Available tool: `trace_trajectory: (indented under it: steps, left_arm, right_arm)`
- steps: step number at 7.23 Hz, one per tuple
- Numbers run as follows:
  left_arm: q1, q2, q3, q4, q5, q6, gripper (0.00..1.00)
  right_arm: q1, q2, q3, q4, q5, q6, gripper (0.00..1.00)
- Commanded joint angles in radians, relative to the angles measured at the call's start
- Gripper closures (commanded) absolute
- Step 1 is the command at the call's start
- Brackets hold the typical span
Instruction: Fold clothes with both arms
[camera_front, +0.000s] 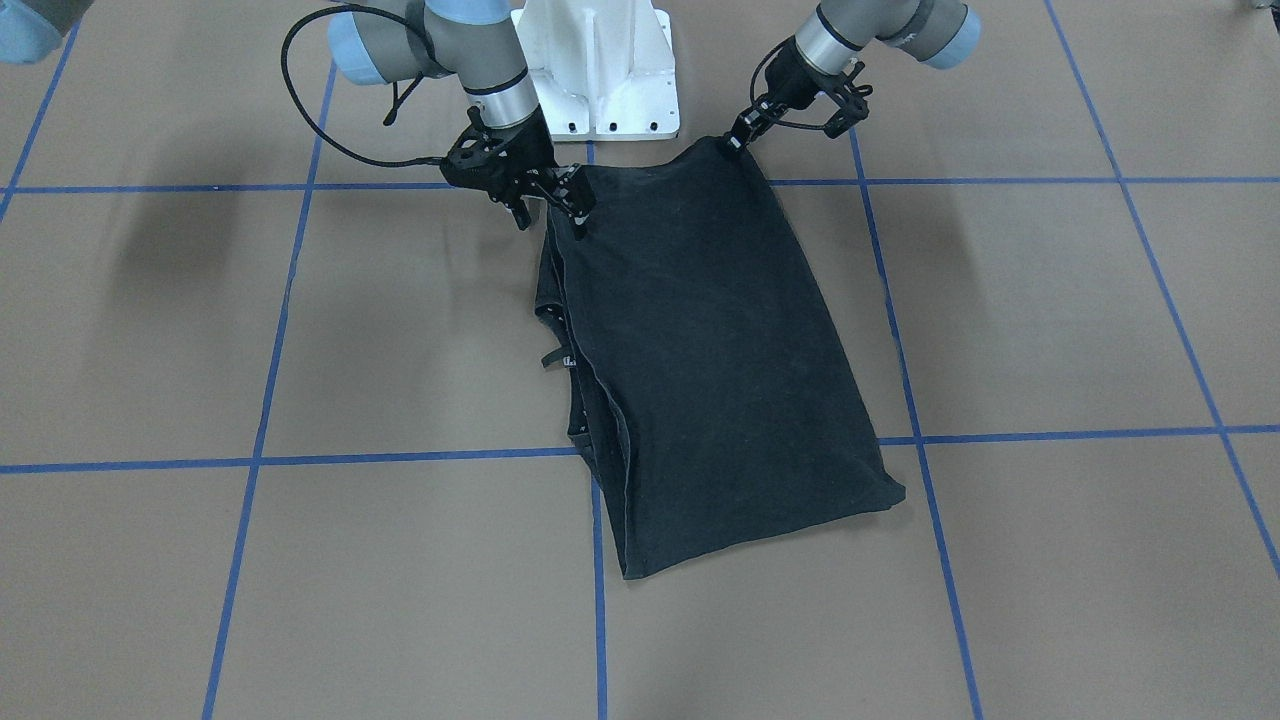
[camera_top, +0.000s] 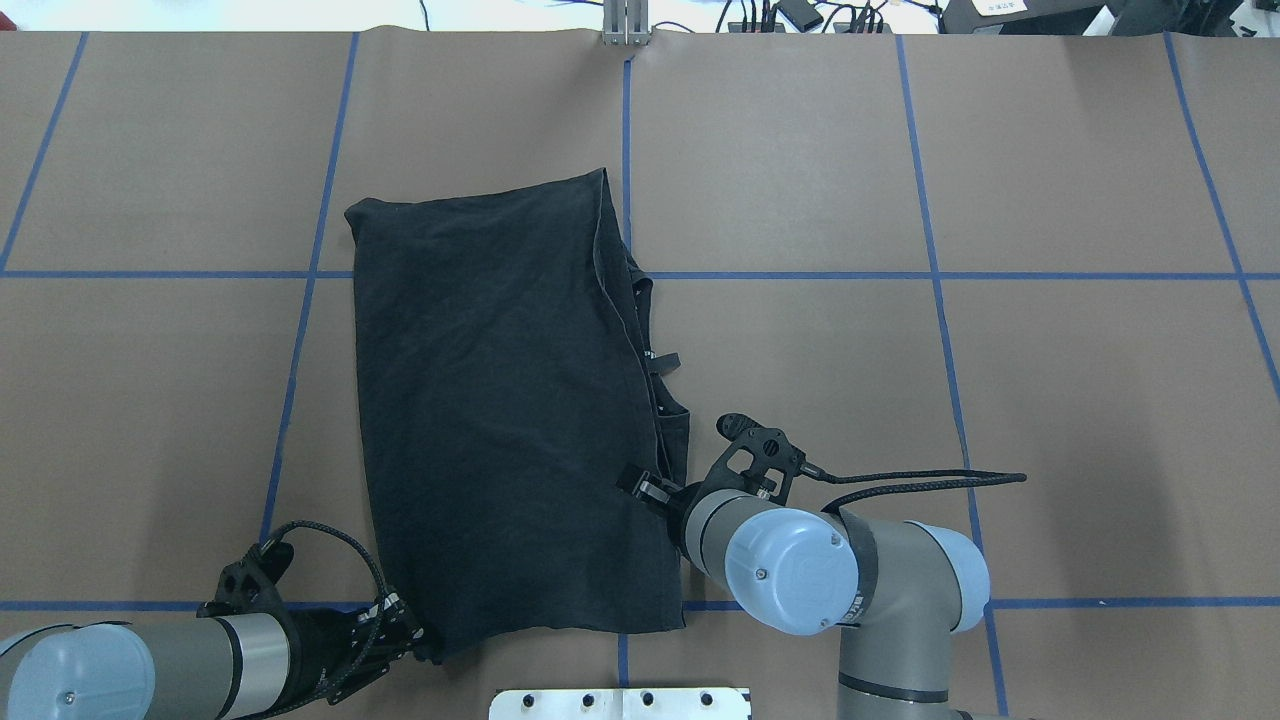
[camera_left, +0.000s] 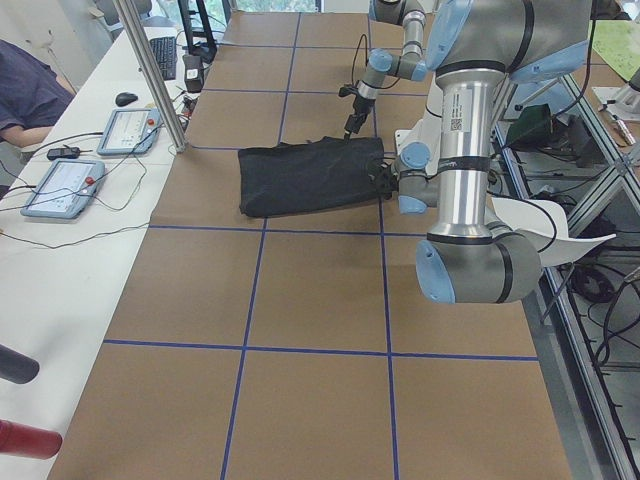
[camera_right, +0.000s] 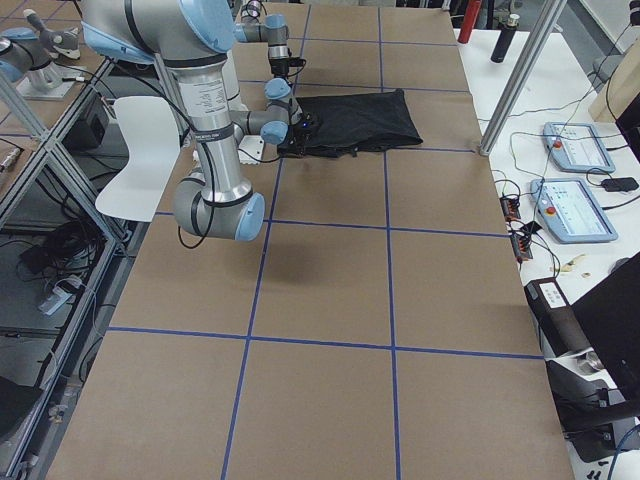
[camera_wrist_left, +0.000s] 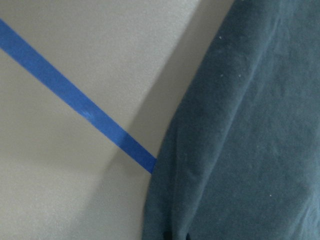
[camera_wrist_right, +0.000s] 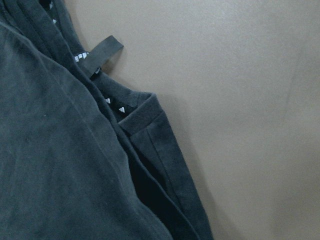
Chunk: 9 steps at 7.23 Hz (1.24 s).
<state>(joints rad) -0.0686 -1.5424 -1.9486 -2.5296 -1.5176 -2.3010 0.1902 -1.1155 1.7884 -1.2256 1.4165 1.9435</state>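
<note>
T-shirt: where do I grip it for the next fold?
Pinch the T-shirt at the two corners of its robot-side short edge, from the robot's side. It is a long folded strip, and the left end effector and right end effector sit at that end.

T-shirt: black, folded lengthwise, print hidden, spread on the surface, layered edges showing along one long side.
Left pincer: pinching a robot-side corner.
Right pincer: at the other robot-side corner; open, not gripping yet.
</note>
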Motion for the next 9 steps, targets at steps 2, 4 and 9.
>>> trace_trajectory:
  steps: [2, 4, 9]
  left_arm:
    - [0.001, 0.001, 0.000, 0.000, 0.000, 0.000, 1.00]
    - [0.001, 0.001, 0.000, 0.000, 0.000, 0.000, 1.00]
    - [0.001, 0.002, 0.000, 0.000, 0.002, 0.000, 1.00]
  right_arm:
    - [-0.005, 0.008, -0.027, 0.000, -0.018, 0.000, 0.24]
    - [-0.005, 0.016, -0.027, -0.002, -0.018, 0.000, 0.44]
    - [-0.011, 0.023, -0.034, -0.014, -0.019, 0.000, 0.60]
